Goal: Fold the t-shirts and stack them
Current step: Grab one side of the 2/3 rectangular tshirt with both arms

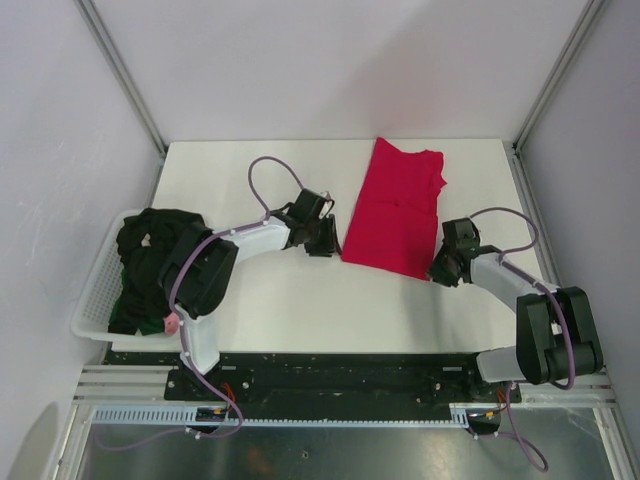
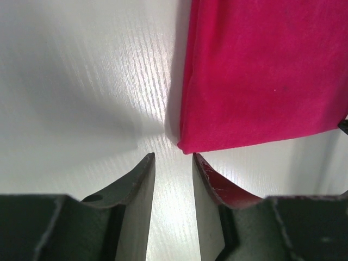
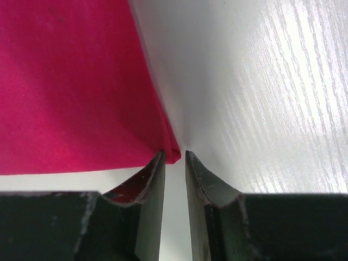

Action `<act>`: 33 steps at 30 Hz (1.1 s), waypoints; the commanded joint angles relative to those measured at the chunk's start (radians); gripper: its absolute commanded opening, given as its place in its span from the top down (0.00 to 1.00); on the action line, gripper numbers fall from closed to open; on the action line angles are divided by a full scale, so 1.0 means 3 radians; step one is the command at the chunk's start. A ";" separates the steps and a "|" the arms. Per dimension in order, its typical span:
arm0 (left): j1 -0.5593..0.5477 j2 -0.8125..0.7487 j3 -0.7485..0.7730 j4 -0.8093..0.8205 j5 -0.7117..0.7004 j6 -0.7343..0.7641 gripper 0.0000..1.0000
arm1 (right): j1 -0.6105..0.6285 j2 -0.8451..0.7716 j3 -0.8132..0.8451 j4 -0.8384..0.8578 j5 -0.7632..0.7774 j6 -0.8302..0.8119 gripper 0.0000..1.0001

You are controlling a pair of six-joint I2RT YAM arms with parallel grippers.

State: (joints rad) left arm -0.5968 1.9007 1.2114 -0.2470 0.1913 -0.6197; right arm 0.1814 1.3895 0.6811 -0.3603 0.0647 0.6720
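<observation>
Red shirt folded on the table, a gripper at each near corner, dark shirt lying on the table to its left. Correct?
No. The dark shirt is not on the table; it is heaped in the white basket at the left, per the top external view. The red shirt does lie folded there, left gripper and right gripper at its near corners.

There were 3 t-shirts: 1 red t-shirt (image 1: 392,210) between the left gripper (image 1: 322,240) and the right gripper (image 1: 440,270), and 1 black t-shirt (image 1: 150,250) and 1 barely visible pink t-shirt (image 1: 171,322), both well left of the left gripper. There was also 1 white basket (image 1: 95,290), 1 table (image 1: 300,300) and 2 arms.
</observation>
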 commanded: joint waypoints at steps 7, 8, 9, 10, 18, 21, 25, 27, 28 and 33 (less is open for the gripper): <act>-0.0014 0.0132 0.0073 0.0179 0.0186 0.0038 0.62 | 0.0028 -0.0265 0.0020 -0.0028 0.0059 -0.0006 0.74; -0.0014 0.0143 0.0071 0.0194 0.0201 0.0032 0.62 | 0.0031 -0.0270 0.0020 -0.0030 0.0057 -0.0006 0.74; -0.0017 0.0156 0.0072 0.0207 0.0221 0.0024 0.62 | 0.0033 -0.0273 0.0020 -0.0033 0.0059 -0.0006 0.74; -0.0019 0.0167 0.0075 0.0219 0.0237 0.0017 0.61 | 0.0034 -0.0274 0.0020 -0.0037 0.0057 -0.0005 0.74; -0.0019 0.0083 0.0023 0.0278 0.0306 0.0010 0.61 | 0.0044 -0.0286 0.0020 -0.0052 0.0067 -0.0010 0.74; -0.0015 0.0105 0.0049 0.0275 0.0296 0.0019 0.61 | 0.0050 -0.0272 0.0020 -0.0035 0.0051 -0.0004 0.74; -0.0015 0.0225 0.0137 0.0275 0.0301 0.0027 0.62 | 0.0059 -0.0261 0.0020 -0.0028 0.0054 -0.0001 0.74; -0.0014 0.0287 0.0193 0.0275 0.0299 0.0041 0.64 | 0.0060 -0.0254 0.0020 -0.0024 0.0058 -0.0004 0.74; -0.0014 0.0315 0.0220 0.0275 0.0304 0.0049 0.66 | 0.0057 -0.0249 0.0020 -0.0023 0.0059 -0.0005 0.74; -0.0015 0.0362 0.0258 0.0272 0.0326 0.0054 0.90 | 0.0066 -0.0196 0.0020 0.0042 0.0026 -0.0010 0.74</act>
State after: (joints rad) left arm -0.5999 1.9972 1.2537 -0.1875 0.2718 -0.6212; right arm 0.1936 1.3304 0.6811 -0.3725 0.0639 0.6724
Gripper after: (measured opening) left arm 0.211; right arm 0.262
